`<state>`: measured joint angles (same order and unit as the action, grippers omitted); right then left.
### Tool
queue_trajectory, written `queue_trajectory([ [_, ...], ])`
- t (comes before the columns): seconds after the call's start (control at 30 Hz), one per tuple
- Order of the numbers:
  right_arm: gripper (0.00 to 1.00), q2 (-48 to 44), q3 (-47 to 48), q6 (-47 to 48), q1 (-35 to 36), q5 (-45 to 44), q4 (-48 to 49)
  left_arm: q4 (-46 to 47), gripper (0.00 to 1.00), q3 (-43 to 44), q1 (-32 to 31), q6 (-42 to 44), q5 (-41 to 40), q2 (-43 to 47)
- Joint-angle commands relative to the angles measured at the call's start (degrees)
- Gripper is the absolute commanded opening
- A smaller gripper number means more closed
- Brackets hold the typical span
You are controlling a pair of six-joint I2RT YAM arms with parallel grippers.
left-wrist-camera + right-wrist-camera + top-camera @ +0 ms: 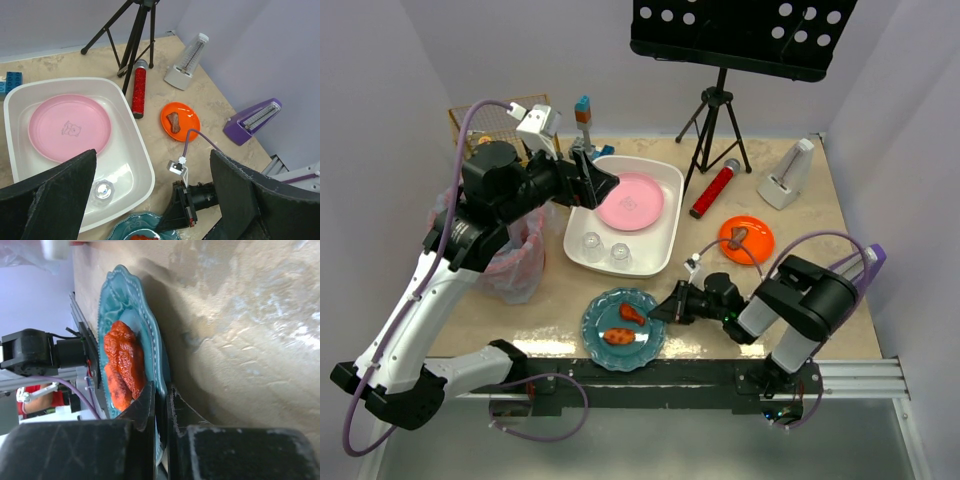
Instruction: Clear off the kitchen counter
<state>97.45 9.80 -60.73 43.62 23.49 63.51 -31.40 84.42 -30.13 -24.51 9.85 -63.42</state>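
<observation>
The beige kitchen counter (800,280) holds a teal plate (595,318) with two fried chicken pieces (632,316) near its front edge. My right gripper (660,312) lies low on the counter and is shut on the plate's right rim; in the right wrist view the rim (150,340) sits between its fingertips (161,395), with the chicken (125,360) just beyond. My left gripper (605,185) hangs open and empty above the white tub (665,235), which holds a pink plate (630,202) and two upturned glasses (591,244). The left wrist view shows the tub (140,160) below my open gripper (152,200).
An orange plate (747,238) with a brown piece, a red microphone (714,189), a white metronome (787,175) and a purple metronome (865,265) stand on the right. A tripod (715,130) stands at the back. A bagged bin (515,260) is at the left.
</observation>
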Motion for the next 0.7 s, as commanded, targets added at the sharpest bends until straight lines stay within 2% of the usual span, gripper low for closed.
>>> queue_trajectory([
  [0.0, 0.0, -9.36, 0.04, 2.98, 0.51, -4.67, -11.0, 0.64, 1.0, 0.39, 0.07, 0.08, -0.79, 0.93],
  [0.13, 0.0, -24.71, 2.41, 4.13, 0.51, -9.06, -26.38, 0.55, 1.0, 0.31, 0.16, 0.17, -1.23, 0.75],
  [0.3, 0.0, -38.89, 5.13, 3.34, 0.51, -10.04, -38.79, 0.55, 1.0, 0.13, 0.07, 0.25, -1.67, 0.66],
  [0.4, 0.0, -42.51, 5.93, 2.81, 0.51, -8.73, -42.32, 0.55, 1.0, 0.13, 0.07, 0.34, -1.93, 0.75],
  [0.67, 0.0, -46.99, 6.28, 0.7, 0.51, -4.07, -43.55, 0.29, 1.0, -0.14, 0.07, 0.34, -2.29, 0.93],
])
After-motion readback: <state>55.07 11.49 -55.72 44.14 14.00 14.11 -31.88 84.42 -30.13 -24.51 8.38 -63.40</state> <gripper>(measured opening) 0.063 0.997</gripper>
